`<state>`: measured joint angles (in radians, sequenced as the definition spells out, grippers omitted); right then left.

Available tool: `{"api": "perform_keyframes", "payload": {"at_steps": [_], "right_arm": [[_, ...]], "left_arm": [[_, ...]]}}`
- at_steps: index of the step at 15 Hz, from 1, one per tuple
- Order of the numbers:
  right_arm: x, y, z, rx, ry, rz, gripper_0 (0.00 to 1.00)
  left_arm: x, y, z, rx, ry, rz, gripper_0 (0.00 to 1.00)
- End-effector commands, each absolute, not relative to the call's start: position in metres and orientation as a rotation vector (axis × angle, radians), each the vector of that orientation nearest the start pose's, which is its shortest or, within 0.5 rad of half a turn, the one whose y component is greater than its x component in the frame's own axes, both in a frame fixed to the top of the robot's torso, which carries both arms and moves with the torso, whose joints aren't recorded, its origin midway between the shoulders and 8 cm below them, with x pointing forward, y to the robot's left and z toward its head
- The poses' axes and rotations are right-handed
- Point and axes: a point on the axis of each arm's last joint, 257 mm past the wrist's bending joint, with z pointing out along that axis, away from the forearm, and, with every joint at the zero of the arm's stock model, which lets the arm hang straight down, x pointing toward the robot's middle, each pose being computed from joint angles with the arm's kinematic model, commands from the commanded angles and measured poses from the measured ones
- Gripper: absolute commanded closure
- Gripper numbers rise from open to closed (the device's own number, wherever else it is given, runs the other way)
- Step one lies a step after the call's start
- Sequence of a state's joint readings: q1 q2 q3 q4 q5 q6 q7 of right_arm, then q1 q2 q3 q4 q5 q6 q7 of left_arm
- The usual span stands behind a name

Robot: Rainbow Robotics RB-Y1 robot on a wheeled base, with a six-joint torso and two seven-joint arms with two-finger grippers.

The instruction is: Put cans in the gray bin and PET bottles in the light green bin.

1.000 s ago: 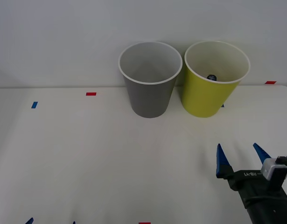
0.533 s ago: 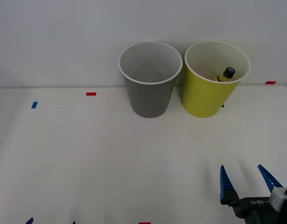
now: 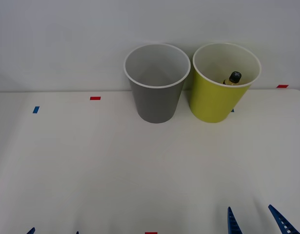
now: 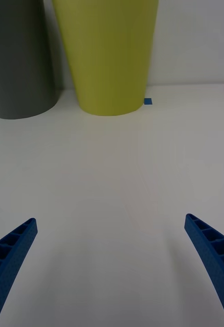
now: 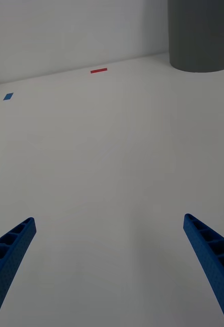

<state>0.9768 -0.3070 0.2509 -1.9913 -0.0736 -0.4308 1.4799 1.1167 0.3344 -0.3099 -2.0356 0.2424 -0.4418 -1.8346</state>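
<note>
1 PET bottle in light green bin – upright, R fingers apart

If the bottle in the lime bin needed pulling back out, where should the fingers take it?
By the black-capped neck, coming straight down from above: the PET bottle stands deep inside the light green bin, whose tall walls block every side approach.
</note>
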Motion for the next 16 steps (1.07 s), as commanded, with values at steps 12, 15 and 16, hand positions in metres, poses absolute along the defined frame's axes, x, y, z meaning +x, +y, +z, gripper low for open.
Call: {"api": "perform_keyframes", "payload": {"at_steps": [12,15,16], "right_arm": [[0.213,-0.247,-0.309,-0.031,1.745,0.089,0.0],[0.213,-0.247,-0.309,-0.031,1.745,0.089,0.0],[0.213,-0.247,-0.309,-0.031,1.745,0.089,0.0]], "left_arm": [[0.196,0.247,-0.307,0.121,1.804,0.095,0.0],[0.196,0.247,-0.307,0.121,1.804,0.095,0.0],[0.196,0.247,-0.307,0.121,1.804,0.095,0.0]]}}
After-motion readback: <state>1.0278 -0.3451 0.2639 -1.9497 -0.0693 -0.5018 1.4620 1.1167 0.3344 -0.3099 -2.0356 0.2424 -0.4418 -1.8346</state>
